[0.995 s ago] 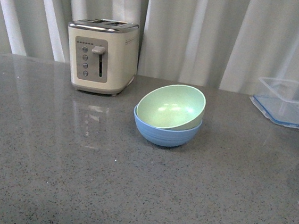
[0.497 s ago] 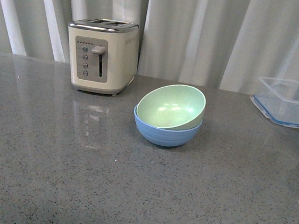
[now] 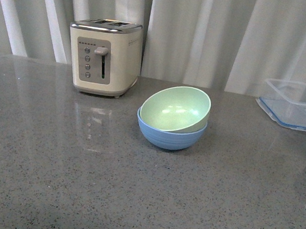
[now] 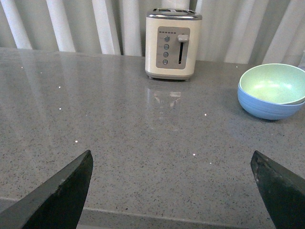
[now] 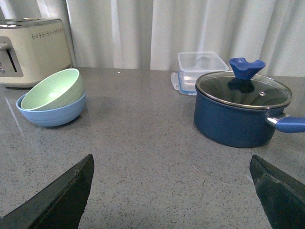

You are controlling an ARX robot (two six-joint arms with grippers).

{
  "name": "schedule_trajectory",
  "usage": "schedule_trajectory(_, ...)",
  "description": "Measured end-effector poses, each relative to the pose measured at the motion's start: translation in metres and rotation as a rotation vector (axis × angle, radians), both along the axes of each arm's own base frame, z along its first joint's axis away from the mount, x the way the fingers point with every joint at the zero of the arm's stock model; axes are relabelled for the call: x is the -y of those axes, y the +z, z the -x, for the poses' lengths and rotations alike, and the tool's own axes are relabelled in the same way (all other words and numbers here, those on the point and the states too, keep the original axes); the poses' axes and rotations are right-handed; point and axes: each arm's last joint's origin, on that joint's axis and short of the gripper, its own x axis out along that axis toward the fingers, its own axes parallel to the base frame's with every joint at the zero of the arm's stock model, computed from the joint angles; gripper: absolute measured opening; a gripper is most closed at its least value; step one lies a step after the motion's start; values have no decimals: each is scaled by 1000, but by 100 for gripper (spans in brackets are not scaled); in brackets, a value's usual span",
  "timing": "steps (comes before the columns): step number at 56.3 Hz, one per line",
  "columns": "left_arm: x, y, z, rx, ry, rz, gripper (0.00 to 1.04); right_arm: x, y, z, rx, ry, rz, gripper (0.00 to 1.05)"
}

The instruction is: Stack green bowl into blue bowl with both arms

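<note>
The pale green bowl (image 3: 175, 109) sits tilted inside the light blue bowl (image 3: 169, 137) in the middle of the grey counter. Both also show in the left wrist view, green (image 4: 274, 84) in blue (image 4: 267, 107), and in the right wrist view, green (image 5: 51, 89) in blue (image 5: 52, 115). No arm shows in the front view. My left gripper (image 4: 171, 191) is open and empty, well back from the bowls near the counter's front edge. My right gripper (image 5: 171, 191) is open and empty over bare counter, also well away from the bowls.
A cream toaster (image 3: 104, 57) stands behind and left of the bowls. A clear plastic container (image 3: 294, 103) sits at the back right. A dark blue pot with a glass lid (image 5: 242, 108) stands on the right, its handle (image 5: 289, 124) pointing outward. White curtains hang behind.
</note>
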Motion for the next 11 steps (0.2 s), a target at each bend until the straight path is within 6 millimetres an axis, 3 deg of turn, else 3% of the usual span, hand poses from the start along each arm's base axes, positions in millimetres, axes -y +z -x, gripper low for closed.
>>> schedule_trajectory(11, 0, 0, 0, 0, 0, 0, 98, 0, 0, 0, 0, 0, 0, 95)
